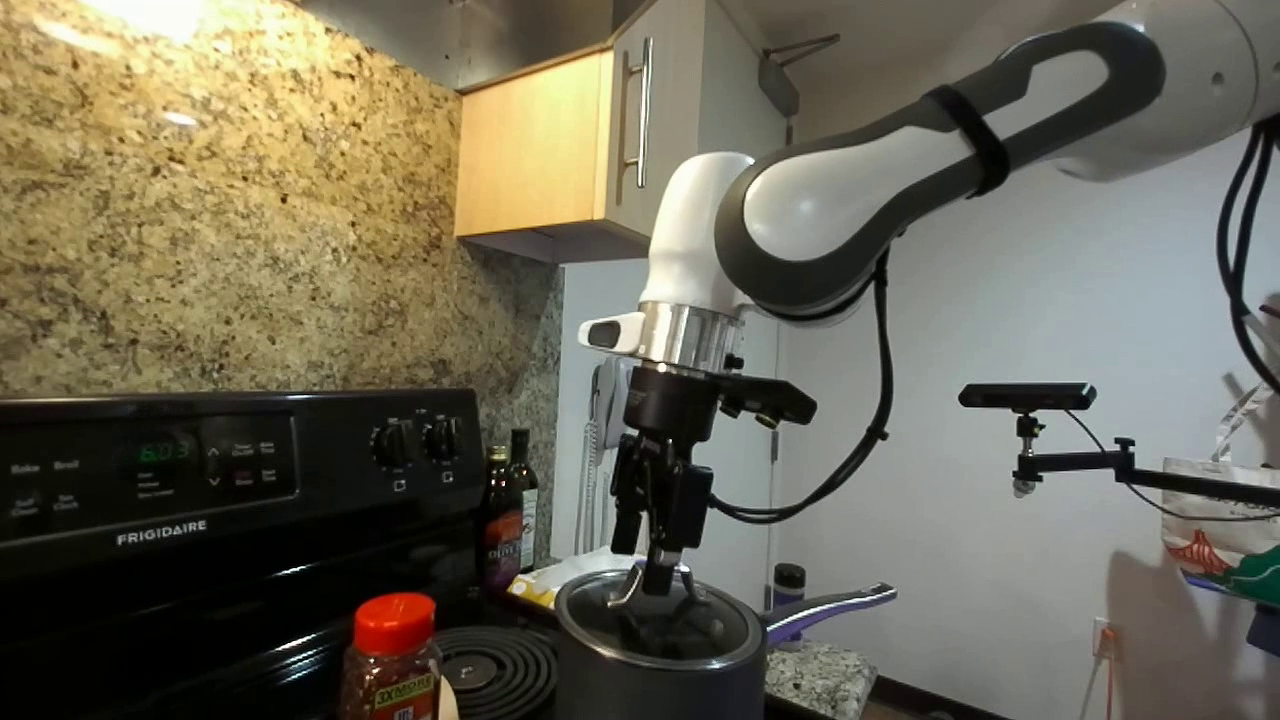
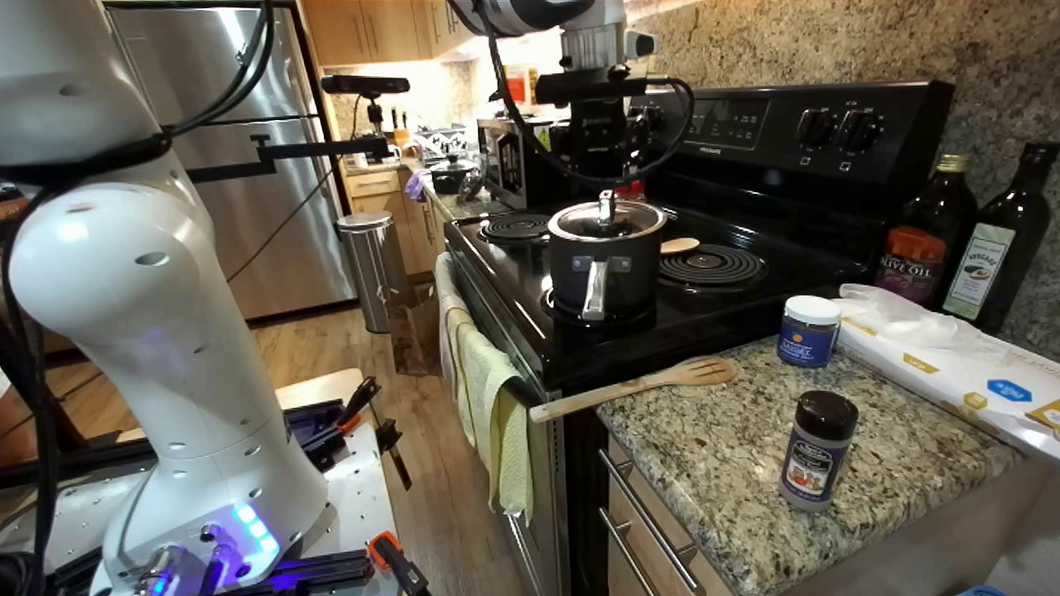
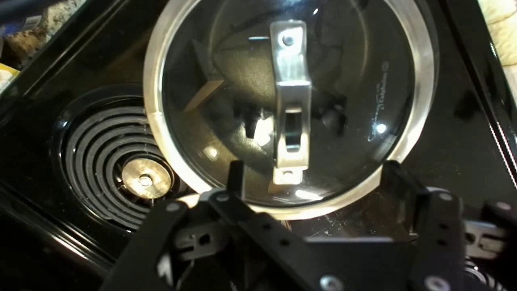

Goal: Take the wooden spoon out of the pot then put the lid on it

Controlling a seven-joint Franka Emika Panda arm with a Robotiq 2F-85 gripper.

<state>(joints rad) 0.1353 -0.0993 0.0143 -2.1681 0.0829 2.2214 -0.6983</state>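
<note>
The lid (image 3: 343, 72), dark see-through glass with a metal rim and an arched metal handle (image 3: 293, 101), lies on top of the dark pot (image 2: 571, 273). No tilt is visible in either exterior view. My gripper (image 3: 314, 173) is open, its fingers (image 3: 236, 173) wide apart with nothing gripped. It hangs just over the lid, with fingertips about level with the handle in an exterior view (image 1: 645, 565). On the stove behind the pot shows the oval bowl of the wooden spoon (image 2: 679, 246); the pot hides the remainder of it.
A red-capped jar (image 1: 393, 630) stands near the coil burner (image 2: 708, 266). On the granite counter lie a slotted wooden utensil (image 2: 638, 385), a white-lidded jar (image 2: 807, 335), a spice shaker (image 2: 816, 455) and a long box (image 2: 936, 364). Dark bottles (image 2: 915, 248) stand by the backsplash. The pot's handle (image 2: 595, 290) juts outward.
</note>
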